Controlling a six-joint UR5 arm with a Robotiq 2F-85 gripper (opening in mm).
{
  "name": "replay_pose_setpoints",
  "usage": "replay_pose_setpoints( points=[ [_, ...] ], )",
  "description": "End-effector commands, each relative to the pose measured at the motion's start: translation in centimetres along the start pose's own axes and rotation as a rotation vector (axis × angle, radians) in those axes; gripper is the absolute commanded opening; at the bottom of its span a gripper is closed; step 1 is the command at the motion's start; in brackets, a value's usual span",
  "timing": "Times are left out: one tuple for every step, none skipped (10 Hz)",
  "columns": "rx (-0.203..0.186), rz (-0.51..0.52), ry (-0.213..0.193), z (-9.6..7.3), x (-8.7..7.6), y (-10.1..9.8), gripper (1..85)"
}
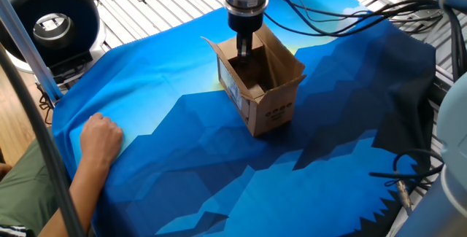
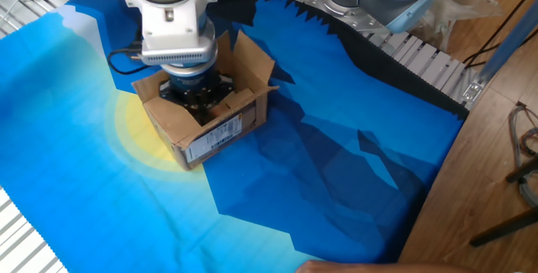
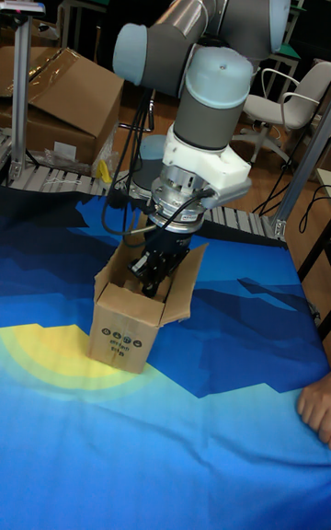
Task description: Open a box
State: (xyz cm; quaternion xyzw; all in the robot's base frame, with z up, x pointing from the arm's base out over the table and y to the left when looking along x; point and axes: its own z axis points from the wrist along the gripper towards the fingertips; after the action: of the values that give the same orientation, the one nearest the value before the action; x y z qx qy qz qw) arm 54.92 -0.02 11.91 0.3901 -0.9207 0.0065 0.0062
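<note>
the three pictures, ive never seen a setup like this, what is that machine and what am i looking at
All three show one moment from different sides; the tall picture looks across the table. The grey machine is a robot arm. At its tip is a two-finger gripper, here reaching down into a small brown cardboard box whose top flaps stand open. The pictures do not show whether the fingers are open or holding anything. The box stands on a blue cloth with a yellow patch. A person's hand rests on the cloth's edge, away from the box.
</note>
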Motion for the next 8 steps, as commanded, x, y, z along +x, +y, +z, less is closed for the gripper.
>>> replay_pose_setpoints(
  points=[
    [0.071,-0.012,-0.037,-0.9,-1.3,-2.2,1.3],
    [0.070,0.000,-0.031,-1.3,-1.1,-2.2,1.3],
    [0.071,0.003,-0.026,-1.7,-1.0,-2.3,1.3],
    [0.063,0.011,-0.025,-2.0,-0.9,-2.0,1.3],
    [0.057,0.022,-0.019,-2.5,-0.8,-1.8,1.3],
    [0.052,0.030,-0.015,-3.0,-0.7,-1.6,1.3],
    [0.049,0.035,-0.008,-3.6,-0.5,-1.5,1.3],
    [0.048,0.036,0.002,-4.3,-0.3,-1.4,1.3]
  ],
)
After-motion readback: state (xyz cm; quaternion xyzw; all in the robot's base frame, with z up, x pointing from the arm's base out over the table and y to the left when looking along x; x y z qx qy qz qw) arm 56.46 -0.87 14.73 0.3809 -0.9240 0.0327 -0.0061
